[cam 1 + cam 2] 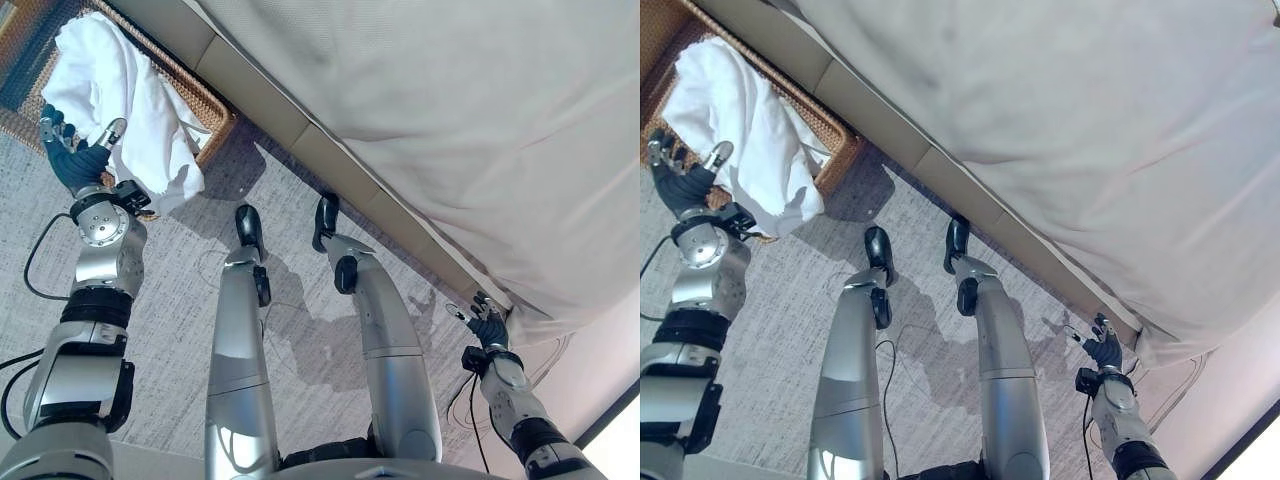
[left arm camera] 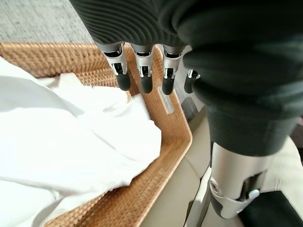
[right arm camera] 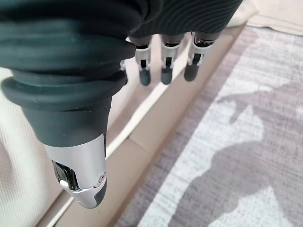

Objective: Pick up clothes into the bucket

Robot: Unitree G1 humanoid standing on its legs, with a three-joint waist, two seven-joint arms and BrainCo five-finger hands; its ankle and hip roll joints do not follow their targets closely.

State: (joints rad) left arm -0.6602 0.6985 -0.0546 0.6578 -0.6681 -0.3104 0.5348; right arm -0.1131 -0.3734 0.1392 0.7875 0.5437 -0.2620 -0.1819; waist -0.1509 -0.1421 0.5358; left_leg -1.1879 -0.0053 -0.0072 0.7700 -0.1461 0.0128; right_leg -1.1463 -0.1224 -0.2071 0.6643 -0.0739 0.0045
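Lying in the brown woven wicker basket [image 1: 205, 105] is a big white piece of clothing [image 1: 120, 90]. Part of the white cloth spills over the basket's rim and hangs down toward the grey carpet floor [image 1: 170, 300]. The basket sits on this carpet, right beside the tan base of the bed [image 1: 300, 150]. A wide cream bedcover [image 1: 450, 120] drapes over the bed.

The robot's left hand [image 1: 75, 155] is up by the basket, close to the hanging edge of the white cloth. In the left wrist view its fingers [image 2: 144, 82] are straight and point over the basket's rim, just above the cloth. The hand holds nothing, and it cannot be seen whether any fingertip touches the cloth.

The robot's right hand [image 1: 487, 325] is far away on the other side, low by the corner of the bed base. Its fingers [image 3: 164, 73] are loose and spread, and it holds nothing.
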